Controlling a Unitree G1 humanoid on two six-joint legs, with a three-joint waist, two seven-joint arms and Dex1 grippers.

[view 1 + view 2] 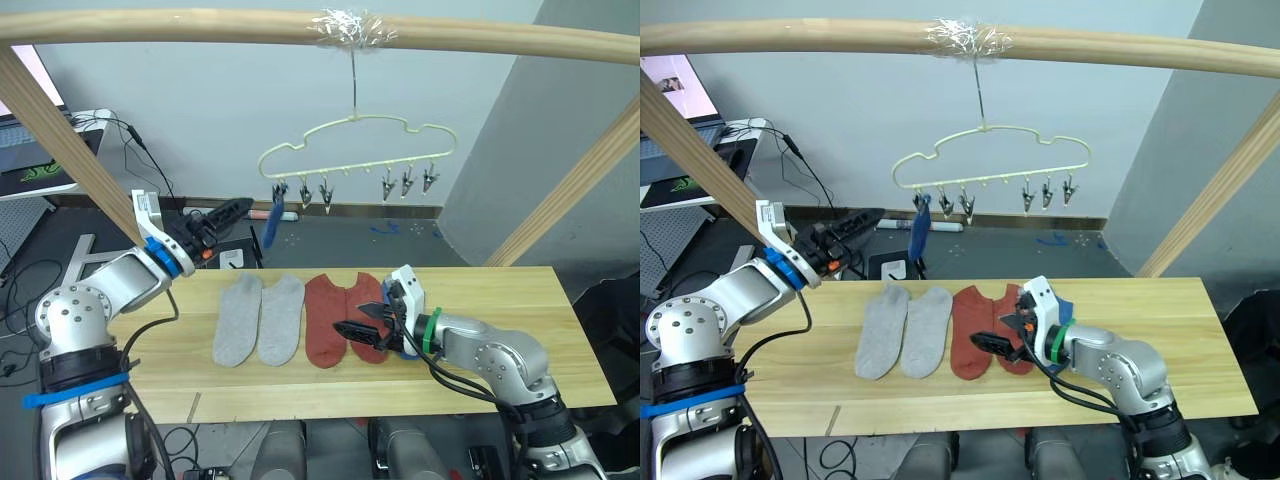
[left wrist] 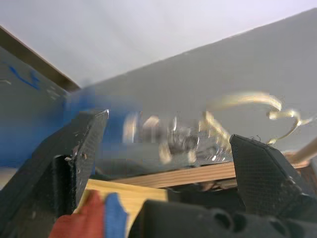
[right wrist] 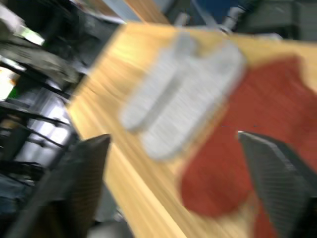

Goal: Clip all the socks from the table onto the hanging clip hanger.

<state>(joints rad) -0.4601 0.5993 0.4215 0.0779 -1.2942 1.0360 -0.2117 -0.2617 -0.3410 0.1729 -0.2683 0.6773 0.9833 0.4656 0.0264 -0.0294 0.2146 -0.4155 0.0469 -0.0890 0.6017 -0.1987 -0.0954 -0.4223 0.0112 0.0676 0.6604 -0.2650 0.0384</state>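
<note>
On the wooden table (image 1: 520,330) two grey socks (image 1: 258,318) lie side by side with two red socks (image 1: 340,318) just to their right, and a bit of blue sock (image 1: 1064,308) peeks out behind the right gripper (image 1: 362,323), which hovers low over the red pair with its fingers spread. One blue sock (image 1: 270,224) hangs from the leftmost clip of the cream hanger (image 1: 355,150) under the wooden bar (image 1: 200,27). The left gripper (image 1: 232,211) is raised left of that hanging sock, fingers apart and holding nothing
</note>
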